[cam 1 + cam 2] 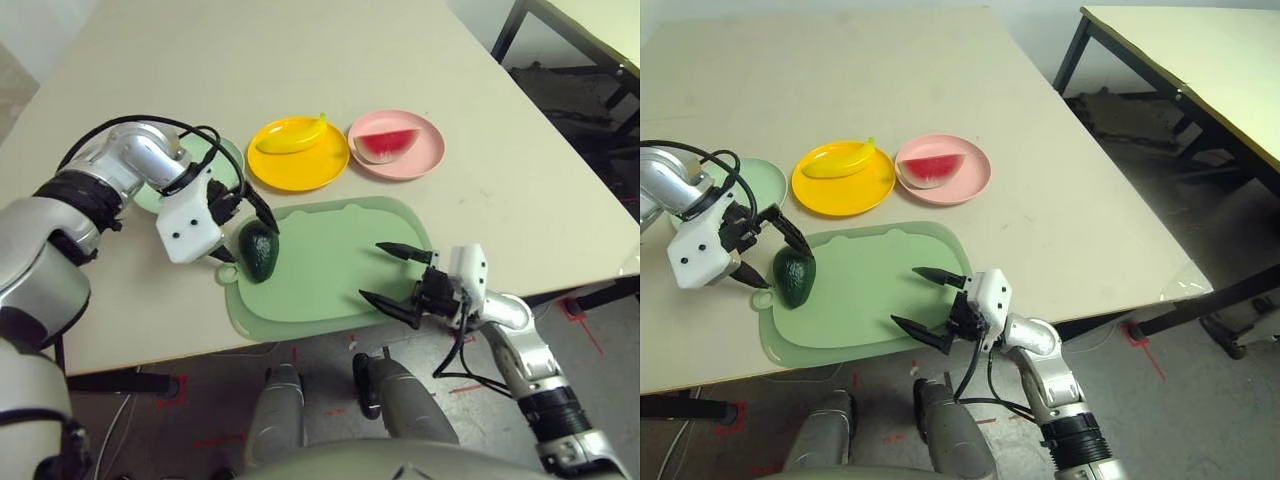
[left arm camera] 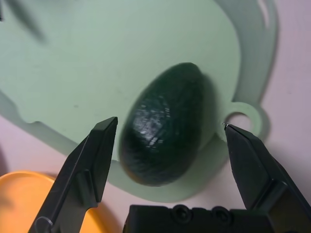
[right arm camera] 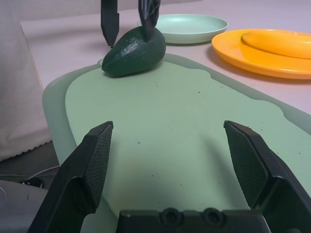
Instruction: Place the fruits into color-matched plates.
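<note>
The dark green avocado (image 1: pixel 261 252) lies on its side at the left end of the pale green cutting mat (image 1: pixel 330 280). My left gripper (image 1: pixel 245 238) hangs open over it, one finger on each side, and the left wrist view shows gaps between the fingertips (image 2: pixel 104 133) and the avocado (image 2: pixel 163 131). The yellow banana (image 1: pixel 293 137) rests in the yellow plate (image 1: pixel 300 175). The red watermelon wedge (image 1: pixel 388 145) sits in the pink plate (image 1: pixel 425 160). My left arm partly covers the mint green plate (image 1: pixel 233 160), which holds nothing visible. My right gripper (image 1: pixel 392 274) is open and holds nothing, low over the mat's right part.
The mat lies close to the table's near edge (image 1: pixel 150 355), with its loop tab (image 1: pixel 228 272) beside the avocado. The three plates stand in a row just behind the mat. Bare tabletop (image 1: pixel 250 50) stretches beyond them. A second table (image 1: pixel 1200 60) stands to the right.
</note>
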Robot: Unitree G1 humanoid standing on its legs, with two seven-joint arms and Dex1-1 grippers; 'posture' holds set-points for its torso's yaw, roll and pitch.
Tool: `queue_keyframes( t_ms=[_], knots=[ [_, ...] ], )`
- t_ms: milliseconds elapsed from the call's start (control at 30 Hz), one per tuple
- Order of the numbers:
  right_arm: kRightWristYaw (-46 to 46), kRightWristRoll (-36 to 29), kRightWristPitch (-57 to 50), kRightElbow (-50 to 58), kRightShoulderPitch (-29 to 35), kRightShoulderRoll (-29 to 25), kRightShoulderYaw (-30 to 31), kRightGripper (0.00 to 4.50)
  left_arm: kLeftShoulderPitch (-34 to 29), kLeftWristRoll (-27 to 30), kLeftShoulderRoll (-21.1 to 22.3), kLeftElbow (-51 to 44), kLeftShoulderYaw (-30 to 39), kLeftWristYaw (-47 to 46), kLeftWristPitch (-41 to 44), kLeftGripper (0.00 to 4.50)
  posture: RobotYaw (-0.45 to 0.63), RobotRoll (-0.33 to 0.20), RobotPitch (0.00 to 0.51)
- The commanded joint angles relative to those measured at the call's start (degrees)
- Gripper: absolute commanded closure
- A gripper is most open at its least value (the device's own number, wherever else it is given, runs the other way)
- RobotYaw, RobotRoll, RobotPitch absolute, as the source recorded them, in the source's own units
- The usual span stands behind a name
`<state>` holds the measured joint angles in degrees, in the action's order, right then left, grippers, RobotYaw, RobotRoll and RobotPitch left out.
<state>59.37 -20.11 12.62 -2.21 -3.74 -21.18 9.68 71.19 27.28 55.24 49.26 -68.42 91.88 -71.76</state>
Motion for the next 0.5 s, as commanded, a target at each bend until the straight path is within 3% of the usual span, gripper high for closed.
queue_keyframes(
  t_ms=[33,500],
  knots=[
    [0.3,1.0,0.4,0.4,0.6,-0.7,0.4,0.04,0.0,-0.1,-0.5,0.4,-1.1,0.6,-0.6,0.00,-0.18,0.000,0.151],
    [0.0,0.9,0.4,2.8,2.9,-0.3,1.0,0.04,-1.4,-1.1,-3.3,3.5,0.7,0.6,-0.8,0.00,-0.19,0.000,0.154]
  ],
)
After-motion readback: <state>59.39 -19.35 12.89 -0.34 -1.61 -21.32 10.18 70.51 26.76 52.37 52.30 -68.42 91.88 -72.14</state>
